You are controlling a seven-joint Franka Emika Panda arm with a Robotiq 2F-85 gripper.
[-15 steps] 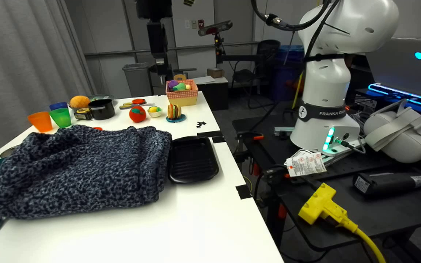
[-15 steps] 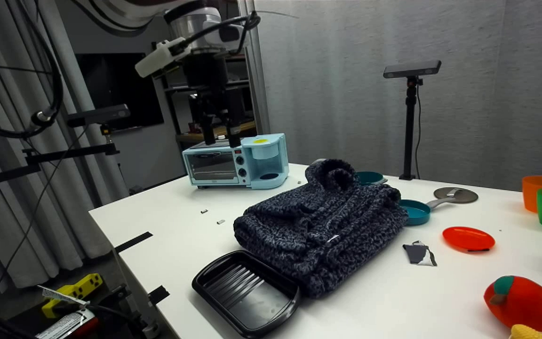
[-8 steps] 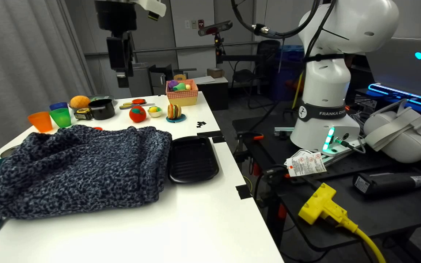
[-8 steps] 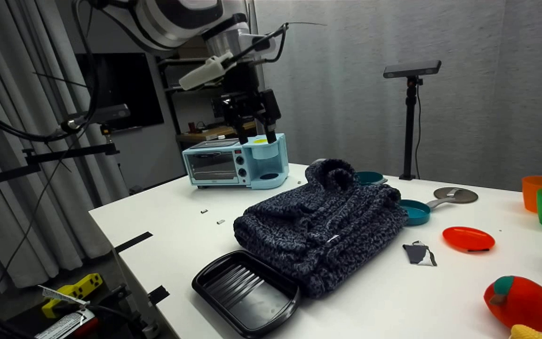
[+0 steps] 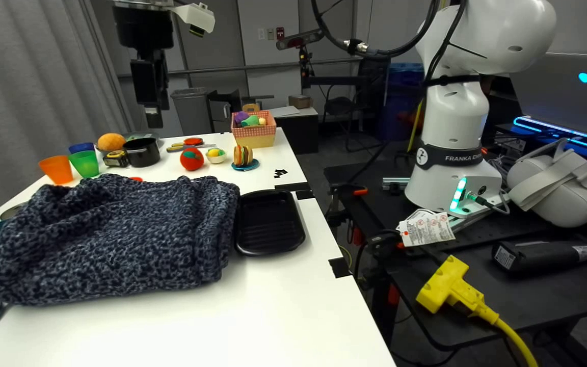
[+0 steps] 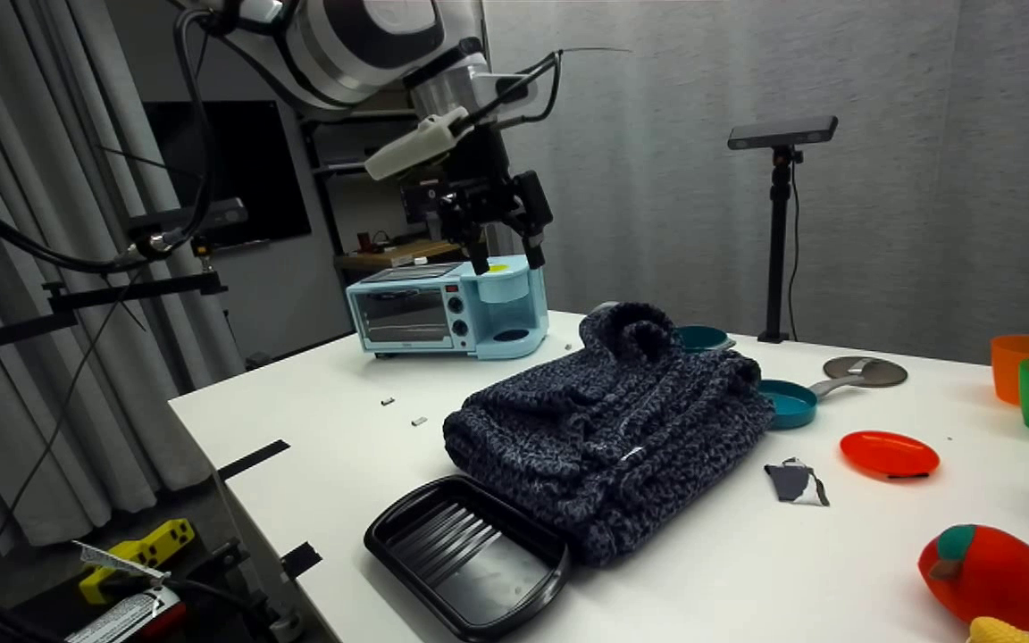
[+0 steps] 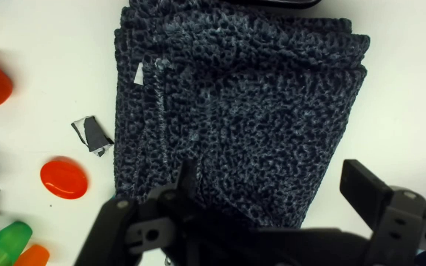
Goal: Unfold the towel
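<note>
Basically, towel (image 6: pixel 604 424) sits folded in thick layers on the table (image 6: pixel 836 572), curled hump at one end, black tray (image 6: pixel 470 554) right up against the opposite end, can't tell if touching. Long axis seems to run tray to hump. Well above it hangs the end effector (image 6: pixel 507 257), fingers spread wide, nothing held. Key relation: towel is below it, and in the wrist view a side edge of the cloth shows between the fingers, one finger over cloth, the other over bare white table. Part of the cloth there is hidden behind the end effector. Probably an approach, cloth not yet unfolded; next move likely wants a drop straight down onto a loose upper layer, and pinching several layers at once is the risk. Only one arm (image 5: pixel 451 117), so nothing else to pin the cloth. Around it in an exterior view: teal pan (image 6: pixel 787 404) beside the towel, red plate (image 6: pixel 890 453) near, light-blue toaster oven (image 6: pixel 447 308) well apart. Room: grey curtain (image 6: pixel 639 179) behind, plus a camera (image 6: pixel 782 131) on a stand (image 6: pixel 778 250) at the table's far side.
</note>
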